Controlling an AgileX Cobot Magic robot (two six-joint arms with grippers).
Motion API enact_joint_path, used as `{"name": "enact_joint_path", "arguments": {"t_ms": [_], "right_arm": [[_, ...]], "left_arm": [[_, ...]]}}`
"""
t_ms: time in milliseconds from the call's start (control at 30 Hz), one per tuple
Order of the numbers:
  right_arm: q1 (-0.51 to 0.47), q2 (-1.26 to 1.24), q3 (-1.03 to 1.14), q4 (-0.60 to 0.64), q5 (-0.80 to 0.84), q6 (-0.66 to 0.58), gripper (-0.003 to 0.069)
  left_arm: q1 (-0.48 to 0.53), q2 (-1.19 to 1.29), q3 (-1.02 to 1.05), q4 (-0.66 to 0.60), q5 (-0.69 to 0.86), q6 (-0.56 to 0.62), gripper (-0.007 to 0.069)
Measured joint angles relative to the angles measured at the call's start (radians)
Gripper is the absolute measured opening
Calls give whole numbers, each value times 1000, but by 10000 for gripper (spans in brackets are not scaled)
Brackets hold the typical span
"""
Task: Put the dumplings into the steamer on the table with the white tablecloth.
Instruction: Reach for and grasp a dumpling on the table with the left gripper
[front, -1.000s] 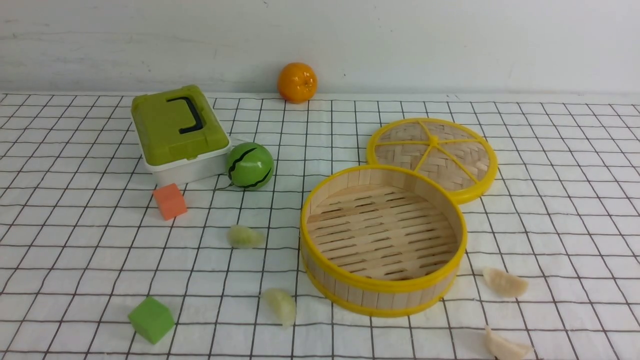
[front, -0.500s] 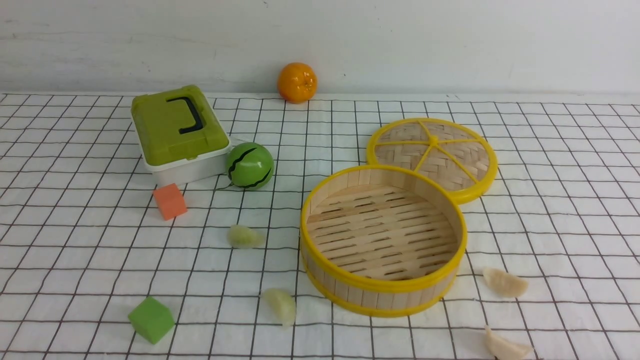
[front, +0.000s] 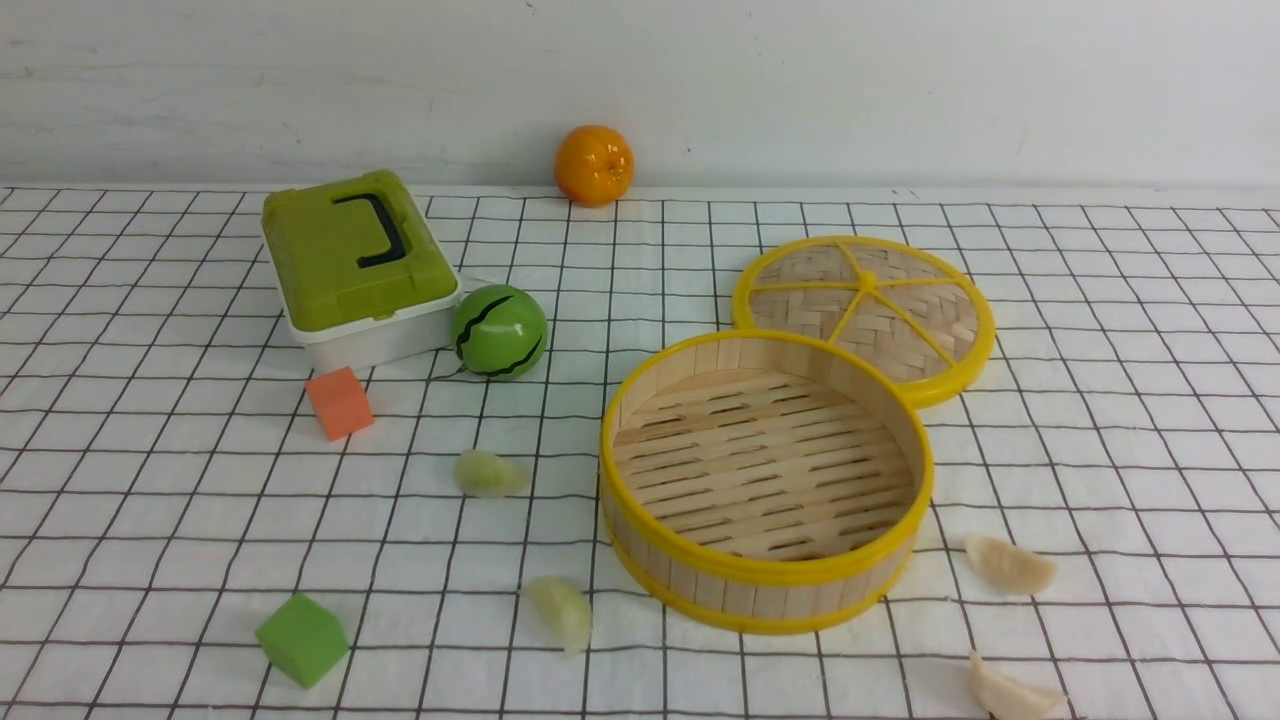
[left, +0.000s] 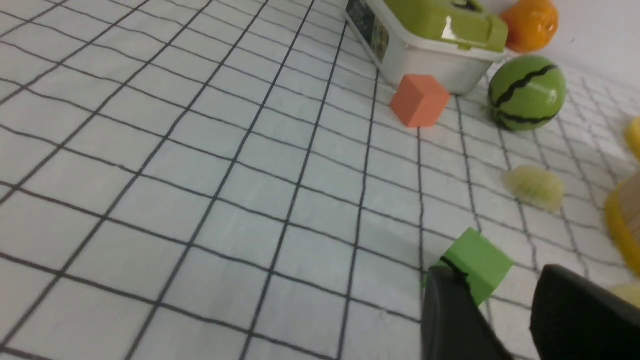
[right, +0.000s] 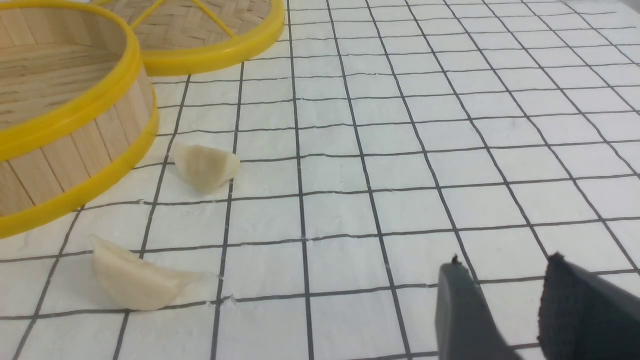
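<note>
The round bamboo steamer (front: 760, 592) stands empty on the table's white tablecloth (front: 1100, 450). Two pale green dumplings (front: 487, 472) (front: 560, 610) lie to its left. Two cream dumplings (front: 1008, 565) (front: 1010, 690) lie to its right. Neither gripper shows in the front view. In the left wrist view my left gripper (left: 497, 274) is open and empty above the cloth, with a green dumpling (left: 532, 187) and the steamer's rim (left: 620, 220) beyond it. My right gripper (right: 505, 261) is open and empty, apart from the cream dumplings (right: 205, 167) (right: 135, 280) and the steamer (right: 75, 117).
The flat woven lid (front: 865, 315) lies at the steamer's far right side. A green-lidded box (front: 355, 265), a watermelon ball (front: 499, 331) and an orange cube (front: 340, 402) sit at the back left. An orange (front: 594, 164) rests by the wall. A green cube (front: 302, 638) lies front left, just beyond my left fingers.
</note>
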Motion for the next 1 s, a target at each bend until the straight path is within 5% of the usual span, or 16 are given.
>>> {"name": "enact_joint_path", "arguments": {"t_ms": [233, 333, 467, 600, 800, 900, 1000], "right_arm": [[0, 0, 6, 199, -45, 0, 240], [0, 0, 8, 431, -82, 10, 240], [0, 0, 8, 781, -98, 53, 240], [0, 0, 8, 973, -118, 53, 240], [0, 0, 8, 1019, -132, 52, 240], [0, 0, 8, 1021, -132, 51, 240], [0, 0, 8, 1021, -123, 24, 240]], "left_arm": [[0, 0, 0, -517, -119, -132, 239], [0, 0, 0, -835, -189, -216, 239], [0, 0, 0, -1061, -252, -226, 239], [0, 0, 0, -1113, -269, -227, 239], [0, 0, 0, -1120, -176, -233, 239], [0, 0, -6, -1112, -80, -189, 239], [0, 0, -72, -1089, 17, -24, 239]]}}
